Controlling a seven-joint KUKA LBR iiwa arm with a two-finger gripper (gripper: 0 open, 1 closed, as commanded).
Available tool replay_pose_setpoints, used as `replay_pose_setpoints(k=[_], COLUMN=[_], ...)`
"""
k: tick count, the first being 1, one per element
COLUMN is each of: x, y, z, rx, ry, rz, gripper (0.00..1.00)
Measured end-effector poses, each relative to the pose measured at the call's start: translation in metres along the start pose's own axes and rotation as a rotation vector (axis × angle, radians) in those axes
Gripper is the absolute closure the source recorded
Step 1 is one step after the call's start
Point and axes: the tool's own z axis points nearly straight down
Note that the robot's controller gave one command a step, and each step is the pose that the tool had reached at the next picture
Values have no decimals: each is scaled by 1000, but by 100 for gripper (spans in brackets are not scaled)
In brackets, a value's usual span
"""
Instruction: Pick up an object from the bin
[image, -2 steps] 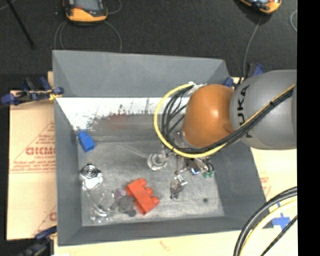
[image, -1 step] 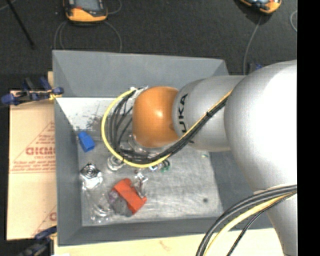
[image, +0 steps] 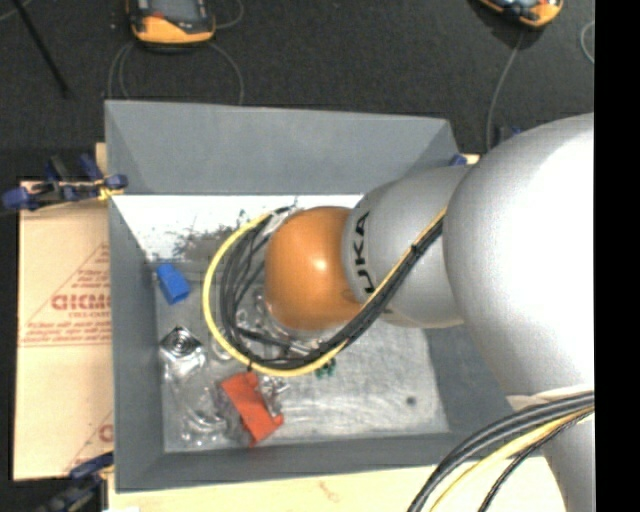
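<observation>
Currently, from my one overhead camera, the arm (image: 470, 250) comes in from the right and covers the middle of the bin (image: 280, 150). Its thick silver links cross the right side. The wrist points down toward the bin floor, and the round orange cover (image: 310, 265) on it faces the camera. A yellow cable (image: 212, 285) and several black ones loop around the left and near sides of that cover.

What I can see of the gripper (image: 266, 385) sits below the cover's near edge, low over the near-left part of the floor. The cover and cables hide most of it, so I cannot tell whether it is released or clenched, or whether it has anything in its grasp.

The closest thing to it is a red-orange block (image: 248, 412), lying tilted on the floor at the near-left. The block's far end reaches right up under the gripper, though I cannot tell if the two touch. Just to the block's left is some crumpled clear wrapping (image: 203, 420). A shiny clear-and-silver piece (image: 181, 350) lies farther left and a little farther back. A small blue block (image: 172, 283) lies near the left wall, well apart from the gripper. A tiny green bit (image: 323, 370) lies just right of the gripper, beside the cables.
</observation>
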Motion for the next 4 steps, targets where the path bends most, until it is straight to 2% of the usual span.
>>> replay_pose_setpoints(k=[1,2,3,4], x=[-8,-6,-16,-29], y=[4,4,-11,-18], z=[3,2,-102,-164], rx=[-1,-3,-13,-13], ry=[18,31,26,27], rz=[-6,-6,-38,-29], gripper=[0,100,100,100])
